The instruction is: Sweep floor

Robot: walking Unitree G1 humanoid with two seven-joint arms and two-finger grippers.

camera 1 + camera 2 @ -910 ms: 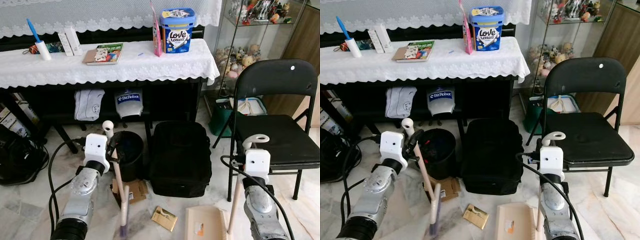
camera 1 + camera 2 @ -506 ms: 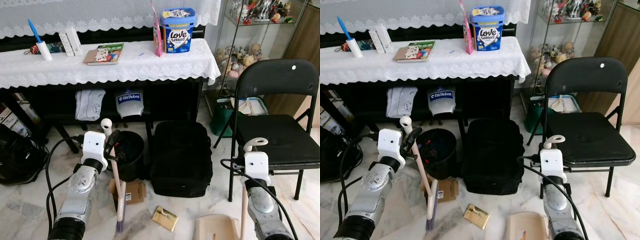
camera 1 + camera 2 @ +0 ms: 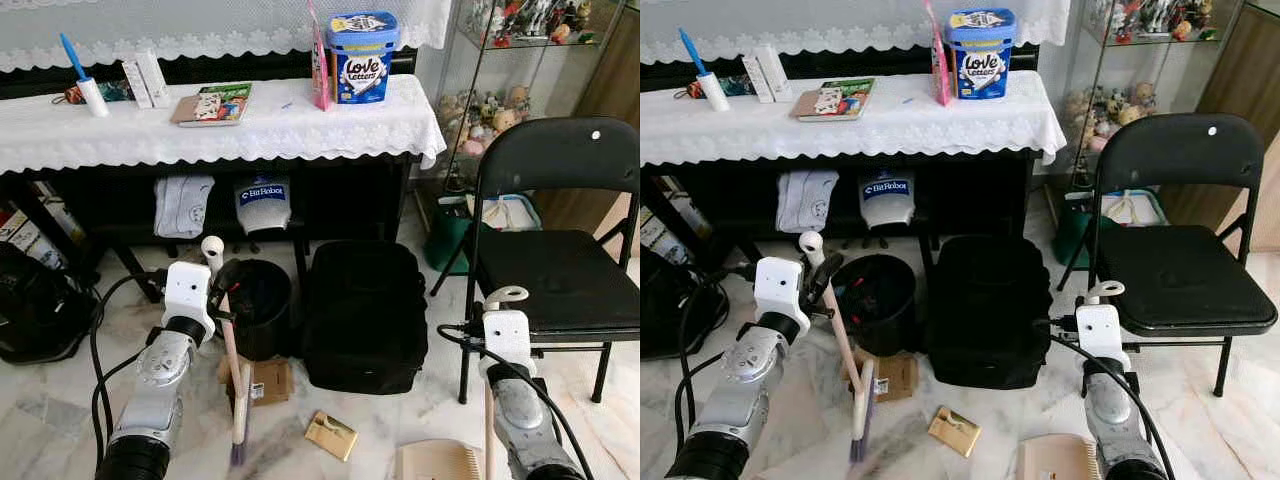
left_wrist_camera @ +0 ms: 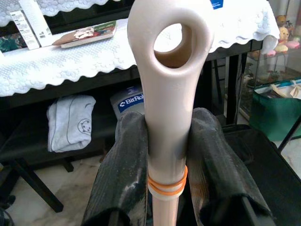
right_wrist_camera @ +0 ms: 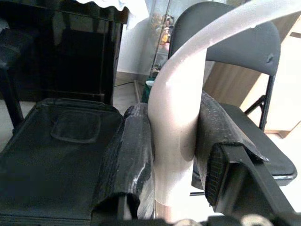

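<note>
The broom [image 3: 234, 375] stands in the lower left of the frame, almost upright. Its long axis runs from the looped end of the handle at the top, down and slightly to the right, to the purple bristles on the marble floor [image 3: 60, 360]. The left tool [image 4: 165, 155] is closed on the cream handle just under the loop, one black finger on each side.

The dustpan [image 3: 437, 461] lies flat on the floor at the lower right edge of the frame. Its handle rises nearly vertical, and the right tool [image 5: 171, 141] holds it between both fingers.

Between broom and dustpan lies a small brown packet [image 3: 329, 435]. Behind it stand a black bag [image 3: 363, 315] and a black bin [image 3: 262, 305]. A black folding chair [image 3: 560, 250] is at the right.
</note>
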